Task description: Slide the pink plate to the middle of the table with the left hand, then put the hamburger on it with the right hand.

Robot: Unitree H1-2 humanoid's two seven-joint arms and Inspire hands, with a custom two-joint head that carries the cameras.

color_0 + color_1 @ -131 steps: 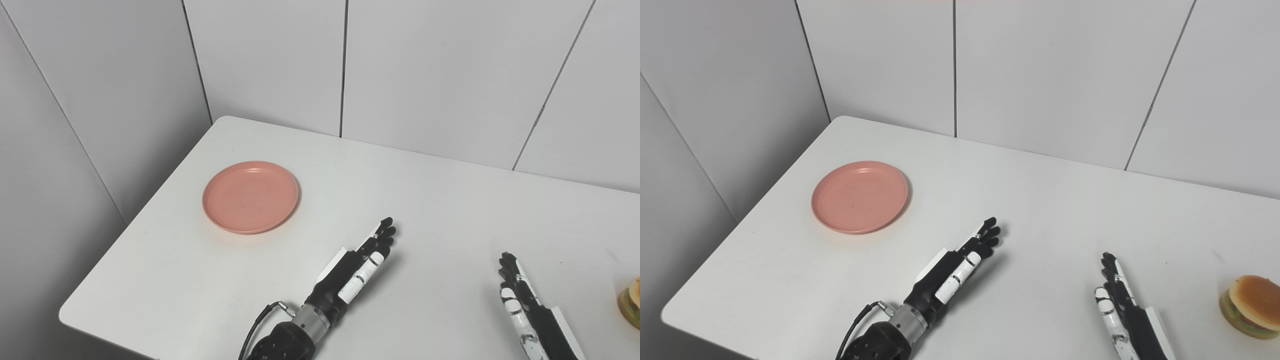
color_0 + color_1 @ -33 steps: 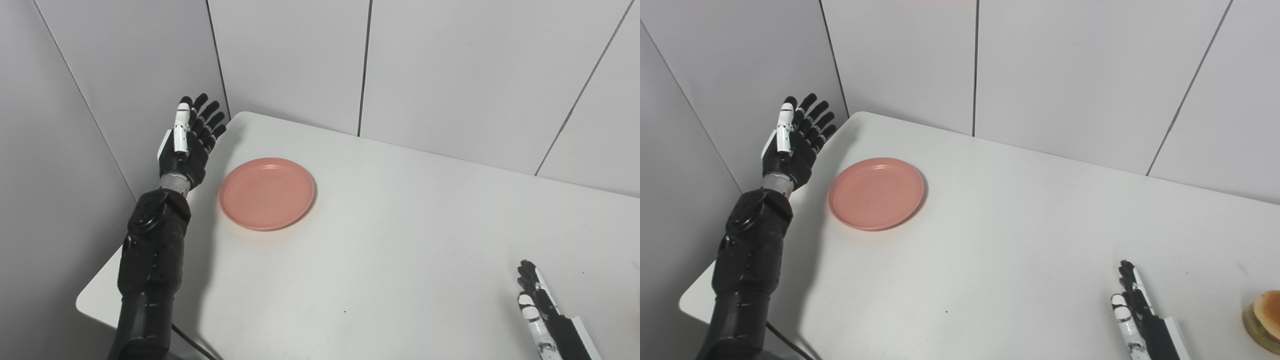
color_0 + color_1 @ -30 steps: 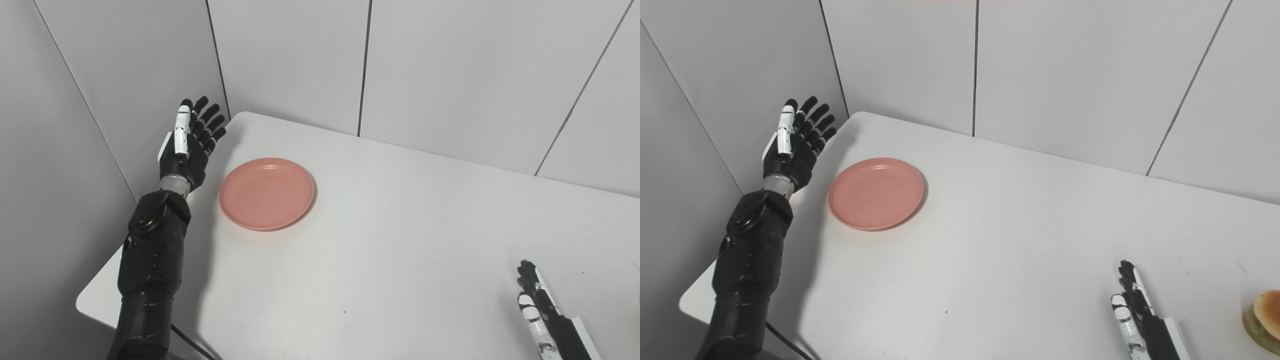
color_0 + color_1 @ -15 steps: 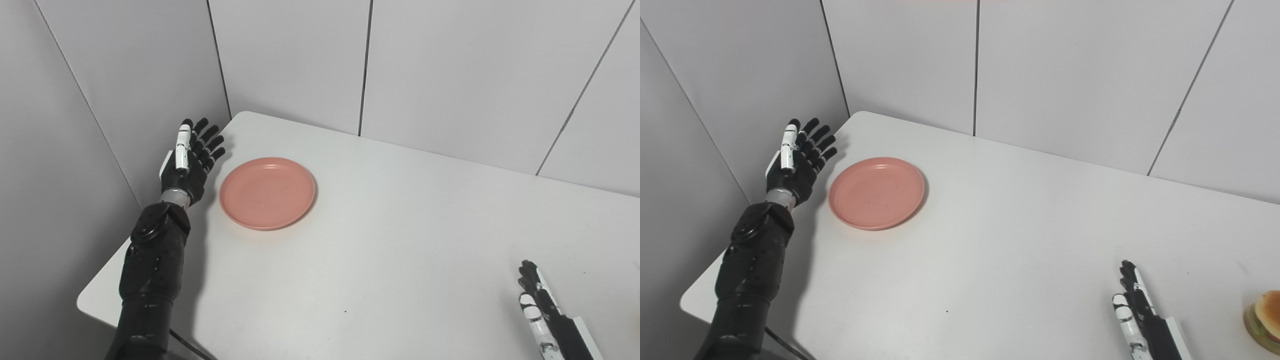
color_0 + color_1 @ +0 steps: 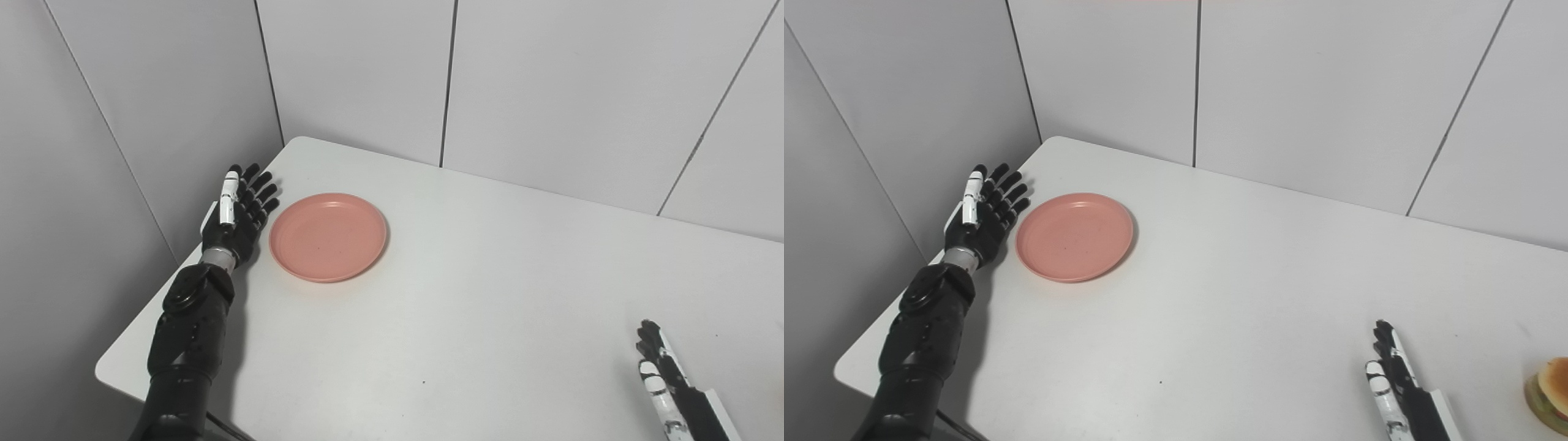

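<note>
The pink plate [image 5: 328, 236] lies empty on the white table [image 5: 490, 294], near its far left corner. My left hand [image 5: 238, 211] is open with fingers spread, palm toward the plate, just left of its rim and low over the table's left edge; I cannot tell if it touches the rim. My right hand [image 5: 1393, 383] is open and flat at the bottom right of the table. The hamburger [image 5: 1548, 395] sits at the right edge of the right eye view, to the right of my right hand; it is out of the left eye view.
Grey panel walls [image 5: 367, 73] stand behind the table and along its left side, close to my left hand and forearm [image 5: 187, 324]. The table's left edge [image 5: 141, 331] runs under that arm.
My left hand has come down from beside the wall to table height, closer to the plate's left rim. The plate and the right hand have not moved.
</note>
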